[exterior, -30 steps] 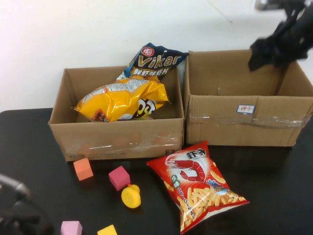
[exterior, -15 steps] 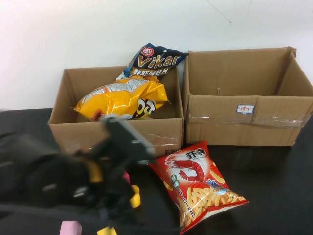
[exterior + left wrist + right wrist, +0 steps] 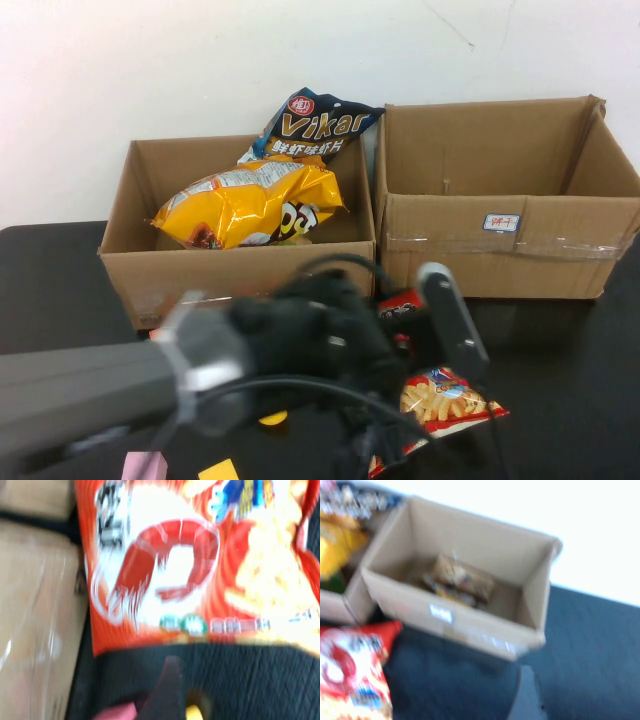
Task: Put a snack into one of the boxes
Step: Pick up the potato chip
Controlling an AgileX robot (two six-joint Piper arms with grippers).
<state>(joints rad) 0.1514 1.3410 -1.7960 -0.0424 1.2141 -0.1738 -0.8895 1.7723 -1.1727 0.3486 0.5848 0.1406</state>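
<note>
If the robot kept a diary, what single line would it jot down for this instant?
left gripper: above red shrimp-snack bag, on black table | right gripper: out of view | left cardboard box: yellow bag inside | snack not boxed

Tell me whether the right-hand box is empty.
Not empty. The right wrist view shows a brownish packet lying on the floor of the right box; the high view hides it behind the front wall.

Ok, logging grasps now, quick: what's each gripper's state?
Left gripper: over the red shrimp snack bag, fingers open.
Right gripper: not in view.

2 boxes, 3 snack bags
</note>
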